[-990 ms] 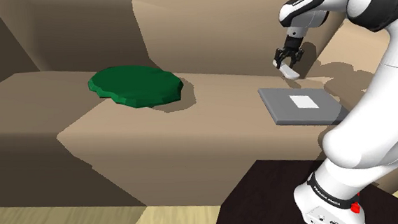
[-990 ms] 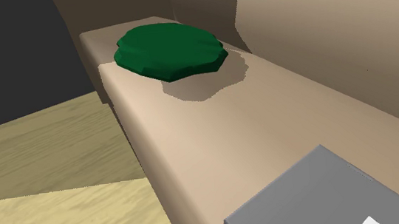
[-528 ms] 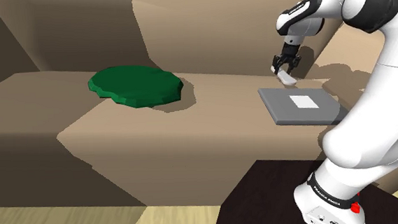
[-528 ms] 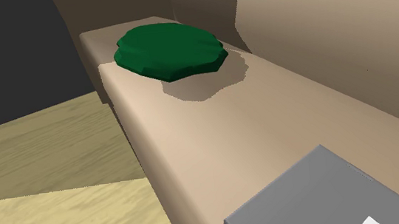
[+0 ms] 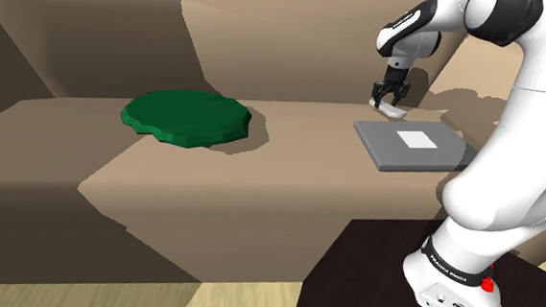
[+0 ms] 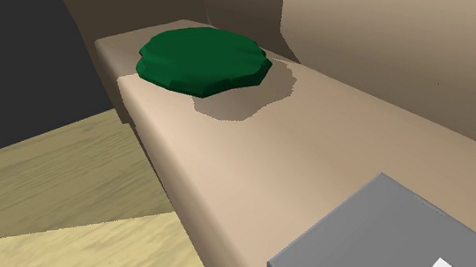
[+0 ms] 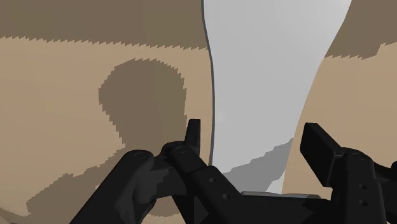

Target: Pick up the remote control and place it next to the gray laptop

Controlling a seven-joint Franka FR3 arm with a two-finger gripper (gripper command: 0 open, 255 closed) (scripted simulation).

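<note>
Tan sofa (image 5: pixel 291 166) runs across the shoulder view. White arm (image 5: pixel 512 164) reaches from its stand (image 5: pixel 364 268) at near right to the far right of the sofa. Dark green lumpy pad (image 5: pixel 185 117) sits far left, well apart from the rest. Gray laptop (image 5: pixel 386 147) lies shut, flat, on the right. Pale remote (image 5: pixel 388 107) is just beside the laptop's far edge, low at the sofa. Jaws are apart, straddling the remote. On wrist cam I see a gap betw. each finger (image 7: pixel 193 137) and the remote.
</note>
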